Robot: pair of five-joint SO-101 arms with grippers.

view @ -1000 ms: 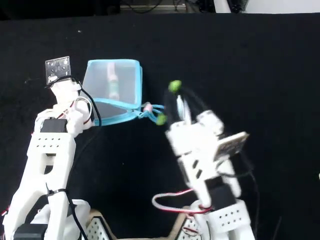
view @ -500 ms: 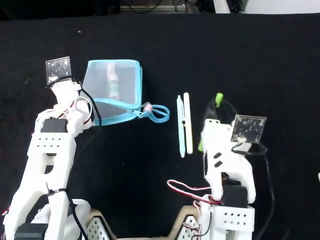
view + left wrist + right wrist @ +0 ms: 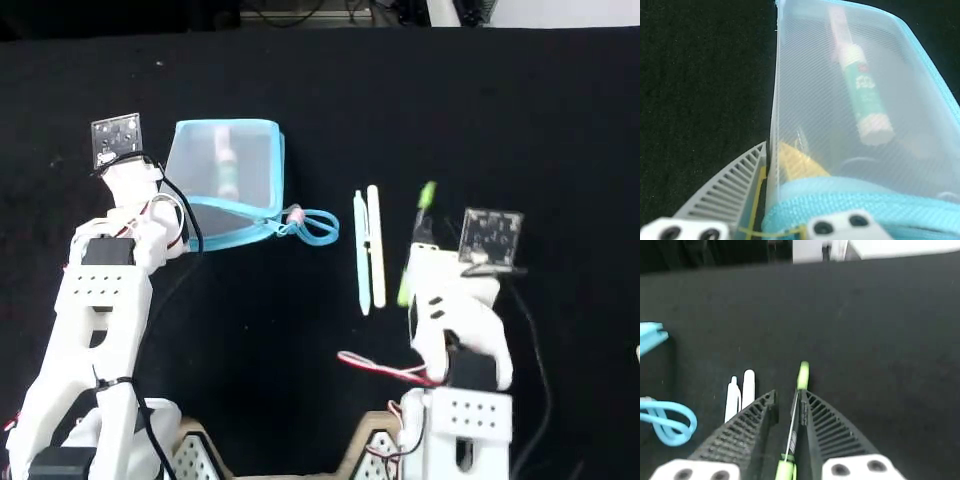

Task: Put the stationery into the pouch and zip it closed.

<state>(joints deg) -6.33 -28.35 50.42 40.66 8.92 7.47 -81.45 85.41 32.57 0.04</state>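
Right tool (image 3: 418, 240) and green pen (image 3: 426, 196) now away from pouch (image 3: 225, 170).

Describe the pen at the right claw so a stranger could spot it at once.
On the black table, look right of the blue mesh pouch, past the two pale pens lying side by side. The right claw is open around a third pen beside them. Unlike the pale pair, it is dark-bodied with bright green ends.

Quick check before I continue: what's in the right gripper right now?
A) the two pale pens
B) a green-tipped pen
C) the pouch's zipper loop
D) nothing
D: the right gripper is open around the green-tipped pen, while the two pale pens lie loose beside it.
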